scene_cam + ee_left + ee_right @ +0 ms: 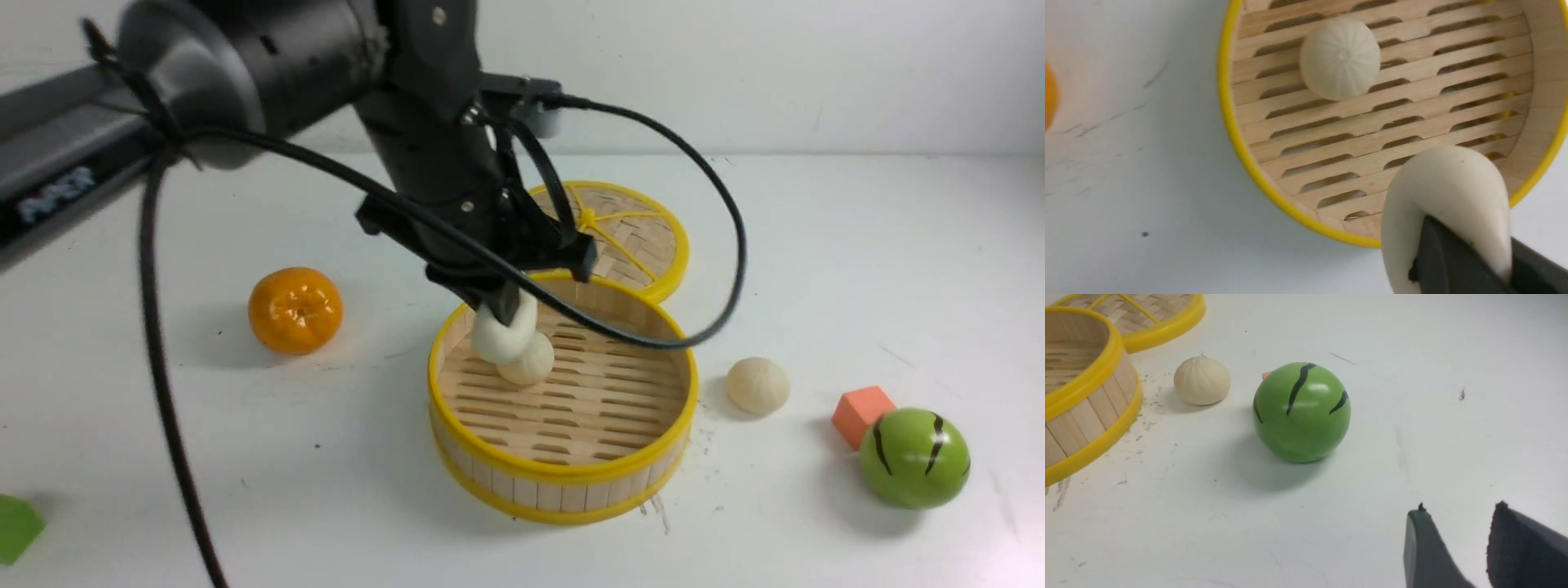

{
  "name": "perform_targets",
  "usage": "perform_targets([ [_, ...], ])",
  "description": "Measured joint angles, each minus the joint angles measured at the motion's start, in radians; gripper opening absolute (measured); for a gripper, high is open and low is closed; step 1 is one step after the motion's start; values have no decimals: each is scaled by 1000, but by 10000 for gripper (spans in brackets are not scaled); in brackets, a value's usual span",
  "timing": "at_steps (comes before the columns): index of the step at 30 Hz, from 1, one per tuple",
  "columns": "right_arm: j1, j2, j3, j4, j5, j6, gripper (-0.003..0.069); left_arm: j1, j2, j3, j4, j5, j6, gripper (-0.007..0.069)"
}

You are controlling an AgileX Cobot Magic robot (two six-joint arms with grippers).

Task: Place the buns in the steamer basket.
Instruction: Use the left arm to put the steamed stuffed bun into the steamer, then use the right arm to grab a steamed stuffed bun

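My left gripper [502, 314] is shut on a cream-white bun [510, 333], squeezed between its jaws, just above the far left part of the steamer basket [563, 475]. In the left wrist view the held bun [1445, 183] bulges around the dark fingers [1437, 253] over the basket's rim [1237, 134]. A second bun [531, 363] lies on the slatted floor, also in the left wrist view [1340, 59]. The third bun [758, 385] sits on the table right of the basket, also in the right wrist view [1202, 380]. My right gripper [1459, 512] is open and empty, low over the table.
The woven lid [645, 237] lies behind the basket. An orange tangerine [295, 309] sits to the left. A green striped ball [913, 457] and an orange-red block [861, 412] are at the right, near the third bun. A green piece [15, 527] lies at the front left edge.
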Motion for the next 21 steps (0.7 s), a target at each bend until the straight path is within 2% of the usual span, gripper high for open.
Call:
perform_targets([
  [4, 0, 0, 0, 0, 0, 0, 239, -15, 102, -1, 0, 0, 0, 34],
  [7, 0, 0, 0, 0, 0, 0, 239, -15, 184, -1, 1, -12, 0, 132],
  [10, 0, 0, 0, 0, 0, 0, 239, -15, 233, -1, 4, -22, -1, 300],
  [11, 0, 0, 0, 0, 0, 0, 239, -15, 235, -1, 4, -22, -1, 312],
  [13, 0, 0, 0, 0, 0, 0, 239, -16, 243, -2, 4, -25, -12, 456],
  [15, 0, 0, 0, 0, 0, 0, 239, -16, 244, -33, 4, -2, -19, 566],
  [18, 0, 0, 0, 0, 0, 0, 239, -16, 244, -96, 8, 28, -19, 636],
  [21, 0, 0, 0, 0, 0, 0, 239, -16, 227, -162, 11, 29, -19, 650],
])
